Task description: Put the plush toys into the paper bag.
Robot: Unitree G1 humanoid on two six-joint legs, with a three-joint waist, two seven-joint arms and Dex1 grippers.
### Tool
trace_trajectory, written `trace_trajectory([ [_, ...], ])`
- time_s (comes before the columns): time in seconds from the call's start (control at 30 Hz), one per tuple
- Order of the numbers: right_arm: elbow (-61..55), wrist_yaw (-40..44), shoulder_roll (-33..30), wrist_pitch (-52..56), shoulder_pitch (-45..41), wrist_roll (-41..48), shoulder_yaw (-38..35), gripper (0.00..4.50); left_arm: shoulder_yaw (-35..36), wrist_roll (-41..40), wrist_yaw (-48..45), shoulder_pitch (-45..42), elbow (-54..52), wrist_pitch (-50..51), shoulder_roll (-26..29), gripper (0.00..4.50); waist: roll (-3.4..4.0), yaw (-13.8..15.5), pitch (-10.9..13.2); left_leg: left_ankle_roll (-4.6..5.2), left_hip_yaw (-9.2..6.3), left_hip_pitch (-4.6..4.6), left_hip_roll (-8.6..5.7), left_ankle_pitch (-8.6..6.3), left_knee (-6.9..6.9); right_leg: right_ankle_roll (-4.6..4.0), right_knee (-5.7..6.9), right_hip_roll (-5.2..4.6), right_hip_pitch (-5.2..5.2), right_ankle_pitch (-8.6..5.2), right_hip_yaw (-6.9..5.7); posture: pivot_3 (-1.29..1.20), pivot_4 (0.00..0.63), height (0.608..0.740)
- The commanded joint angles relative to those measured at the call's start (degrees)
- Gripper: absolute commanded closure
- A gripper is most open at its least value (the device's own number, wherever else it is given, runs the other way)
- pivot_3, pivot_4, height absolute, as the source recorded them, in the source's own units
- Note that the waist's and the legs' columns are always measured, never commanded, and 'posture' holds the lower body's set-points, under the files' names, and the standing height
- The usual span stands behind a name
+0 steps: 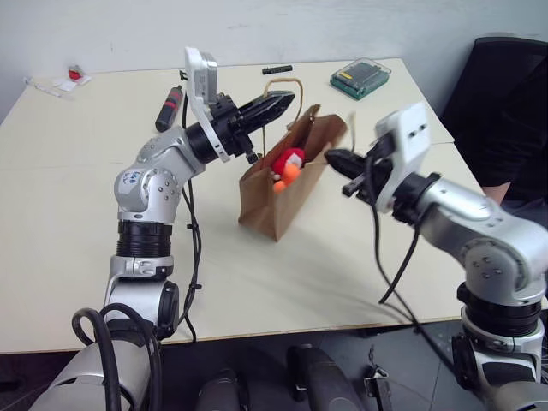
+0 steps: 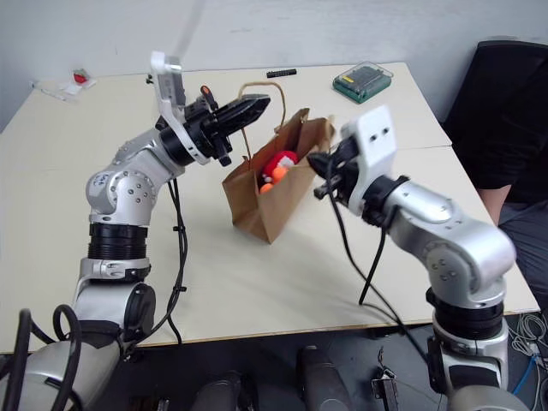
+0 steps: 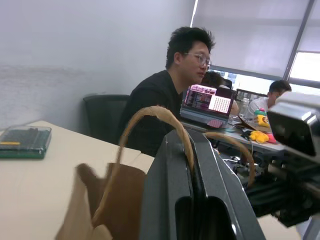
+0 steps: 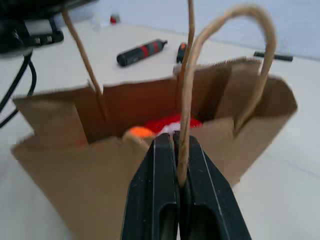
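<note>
Paper bag point(image 1: 282, 193) stands open near the middle of the table point(image 1: 77, 214), toward its far edge. Left gripper point(image 1: 278, 107) has its fingers together, clamped on the bag's far cord handle point(image 1: 282, 86). Right gripper point(image 4: 175, 150) is likewise closed, pinching the near handle point(image 4: 225, 60) at the bag's rim. Red and orange plush toy point(image 1: 289, 174) lies inside the bag, visible through its mouth.

Both arms raised, reaching inward toward each other. Left claw point(image 1: 278, 105) clamped on a bag handle point(image 1: 282, 83); right claw point(image 4: 176, 165) clamped on the other handle point(image 4: 227, 55).
</note>
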Motion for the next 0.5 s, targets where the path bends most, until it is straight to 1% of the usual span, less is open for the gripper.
trace_trajectory([
  [0.03,-2.26,1.05,0.21,-3.75,0.67,-2.79,0.5,4.47,0.28,-0.44,0.19,0.7,-3.54,-0.1,0.51,4.5,0.0,0.0,0.0,0.0,0.0,0.01,0.0,0.0,0.0,0.0,0.0,0.0,0.0,0.0,0.0,0.0,0.15,0.74],
  [0.17,-2.46,0.53,2.05,-5.83,1.06,-4.13,0.01,4.47,1.59,-1.39,1.16,2.08,-5.03,2.55,2.34,4.5,0.0,-0.11,0.0,0.0,0.0,0.05,0.01,0.0,0.03,0.0,0.09,0.0,0.01,0.0,0.01,0.0,0.15,0.74],
  [0.2,-2.34,0.72,2.56,-5.56,1.12,-3.28,-0.73,4.29,2.31,-2.02,1.56,2.31,-5.35,3.65,2.98,4.31,0.0,-0.11,0.0,0.0,0.0,0.06,0.01,0.0,0.04,-0.01,0.12,0.0,0.01,0.0,0.02,0.0,0.15,0.74],
  [0.27,-2.47,1.3,3.63,-4.63,1.16,-0.32,-2.89,3.82,3.5,-3.6,1.5,2.81,-6.55,5.66,4.3,3.88,0.0,-0.06,0.0,0.0,0.0,0.06,0.01,0.0,0.07,-0.01,0.16,0.0,0.01,0.0,0.02,0.0,0.15,0.74],
  [0.37,-3.84,2.25,3.46,-3.09,1.44,4.07,-6.27,2.83,4.41,-4.72,1.33,4.13,-9.43,7.55,6.58,2.96,0.0,-0.03,0.0,0.0,-0.01,0.05,0.01,0.0,0.07,0.0,0.15,-0.02,0.01,0.0,0.01,0.0,0.15,0.74],
  [0.43,-5.48,3.48,1.72,-1.84,2.57,6.81,-8.44,2.06,5.35,-5.9,1.22,5.77,-12.26,9.37,8.76,2.27,0.0,0.01,0.0,0.0,-0.02,0.04,0.01,0.0,0.07,0.0,0.14,-0.03,0.01,0.0,-0.01,0.0,0.15,0.74],
  [0.5,-6.16,3.76,0.83,-1.23,3.04,8.2,-9.29,1.42,5.68,-6.61,1.37,6.51,-13.57,10.26,9.67,1.69,0.0,0.08,0.0,0.0,-0.05,0.04,0.01,0.0,0.06,-0.01,0.11,-0.04,0.02,0.0,-0.03,0.0,0.15,0.74],
])
